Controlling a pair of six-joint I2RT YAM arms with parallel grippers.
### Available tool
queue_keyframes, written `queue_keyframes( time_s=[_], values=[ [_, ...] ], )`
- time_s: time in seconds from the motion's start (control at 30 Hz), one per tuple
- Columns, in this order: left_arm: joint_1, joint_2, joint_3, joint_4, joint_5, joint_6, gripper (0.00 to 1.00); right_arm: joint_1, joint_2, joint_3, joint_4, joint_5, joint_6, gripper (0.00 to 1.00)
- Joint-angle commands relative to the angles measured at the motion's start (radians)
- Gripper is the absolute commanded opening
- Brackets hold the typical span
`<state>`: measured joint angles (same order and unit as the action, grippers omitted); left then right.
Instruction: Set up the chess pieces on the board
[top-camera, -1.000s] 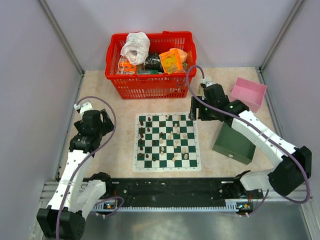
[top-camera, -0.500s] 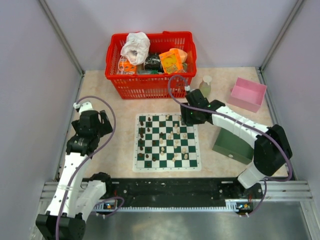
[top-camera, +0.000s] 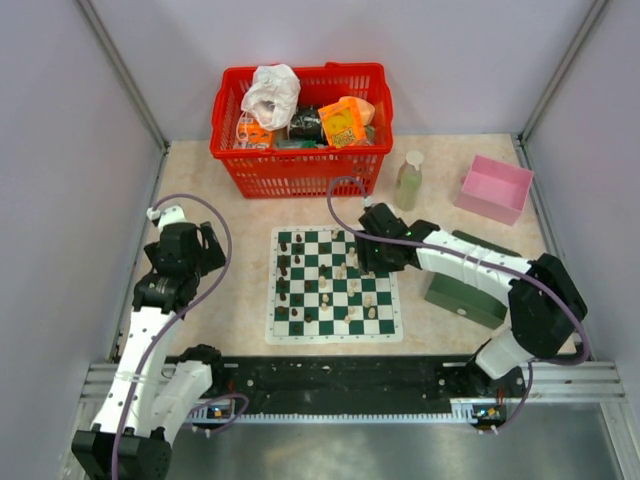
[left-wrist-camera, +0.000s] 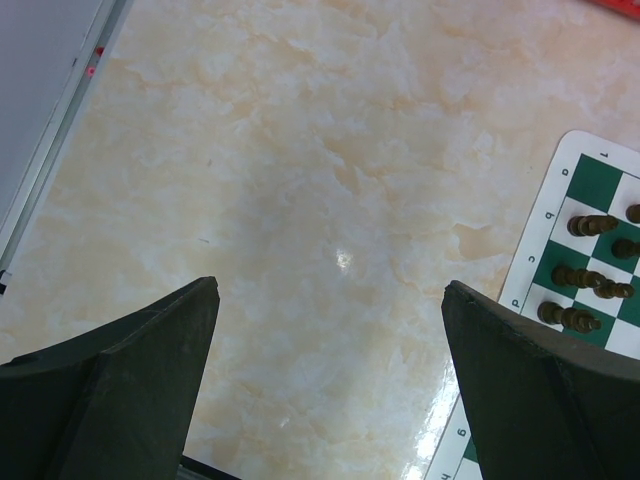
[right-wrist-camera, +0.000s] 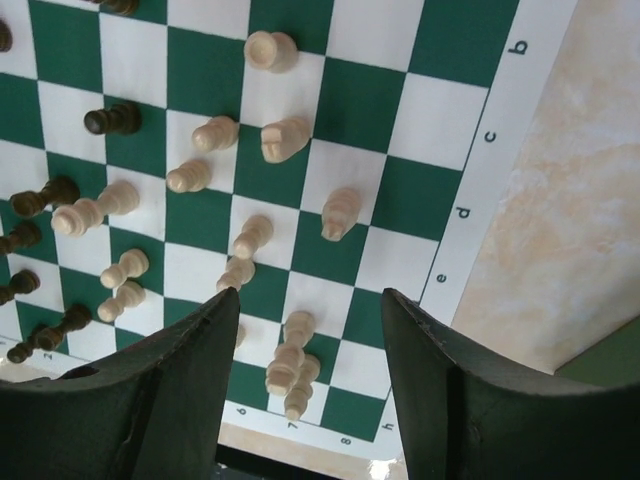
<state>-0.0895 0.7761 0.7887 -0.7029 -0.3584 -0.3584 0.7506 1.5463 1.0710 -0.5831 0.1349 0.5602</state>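
**Right claw swings in over the board**

Top view: the right claw (top-camera: 366, 250) has left its place beside the bottle (top-camera: 408, 178), off the far right corner, and now hangs over the board (top-camera: 335, 335) itself. Cream pieces (top-camera: 370, 300) lie scattered under and just near it. The dark pieces (top-camera: 284, 265) cluster across the board from it, on the side toward the left claw (top-camera: 200, 245), which has not stirred.

Left wrist view: the left claw's jaws are spread wide and empty over bare table (left-wrist-camera: 300, 150). The board's edge, with a few dark pieces, lies off to its right.

Right wrist view: the right claw's jaws stand apart and hold nothing. Below and ahead of them cream pieces sit out of rank, some seemingly on their sides. This looks like an approach for a pick. No piece is taken yet, and most of the setting-up remains.
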Motion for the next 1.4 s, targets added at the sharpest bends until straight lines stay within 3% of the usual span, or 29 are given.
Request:
queue_keyframes(
  time_s=[0.0, 0.4, 0.73, 0.93, 1.2, 1.37],
  values=[
    [-0.001, -0.012, -0.003, 0.031, -0.002, -0.014, 0.98, 0.055, -0.087, -0.014, -0.007, 0.009, 0.043, 0.59],
    [0.0, -0.003, -0.006, 0.042, -0.002, -0.002, 0.98, 0.131, -0.143, -0.052, -0.032, 0.012, 0.079, 0.59],
    [-0.001, -0.005, -0.006, 0.043, -0.002, -0.001, 0.98, 0.139, -0.114, 0.061, -0.04, 0.095, 0.0, 0.58],
    [-0.001, -0.011, -0.008, 0.039, 0.001, -0.002, 0.98, 0.139, -0.061, 0.145, -0.034, 0.063, -0.029, 0.57],
    [-0.001, -0.023, -0.009, 0.033, -0.002, -0.007, 0.98, 0.139, -0.015, 0.164, 0.0, 0.017, -0.011, 0.56],
    [-0.001, -0.023, -0.009, 0.042, -0.002, -0.002, 0.98, 0.138, -0.008, 0.181, 0.005, 0.075, 0.01, 0.56]
  ],
)
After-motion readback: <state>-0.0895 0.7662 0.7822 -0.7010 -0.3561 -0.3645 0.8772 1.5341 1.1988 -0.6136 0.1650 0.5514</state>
